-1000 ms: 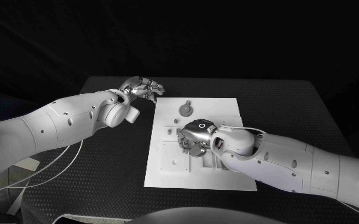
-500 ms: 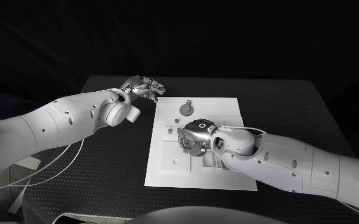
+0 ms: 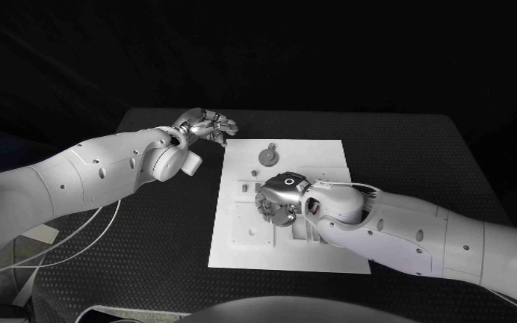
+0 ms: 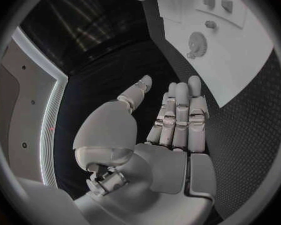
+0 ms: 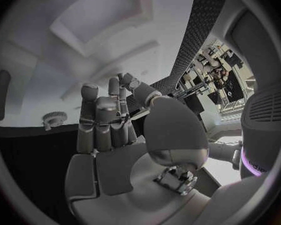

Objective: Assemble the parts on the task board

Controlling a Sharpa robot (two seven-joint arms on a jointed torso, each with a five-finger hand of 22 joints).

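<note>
Task board (image 3: pixel 282 256) lies at the middle of the black table (image 3: pixel 431 151), a white plate with shallow recesses and slots. Toward its twelve o'clock end sits a round grey part (image 3: pixel 266 158), a gear-like piece with a small knob beside it, untouched and well apart from both hands.

The right hand (image 3: pixel 282 200) is down over the centre of the board, fingers curled toward the surface around the middle recesses. Whether it pinches a part there I cannot tell (the fingers hide whatever lies under them, and the right wrist view shows the fingers lying side by side above the board with nothing plainly between them). In that wrist view the gear part (image 5: pixel 53 117) shows small at the board's edge, away from the fingertips.

The left hand (image 3: pixel 205 127) hangs off the board at about ten o'clock from its centre, above bare table near the far left corner of the plate; its fingers are loosely spread and hold nothing.

The step in hand looks like seating or picking a part at the board's middle. My guess is the next move calls for a careful, vertical press or lift by the right hand, with the round part at twelve o'clock left to fetch afterward.
</note>
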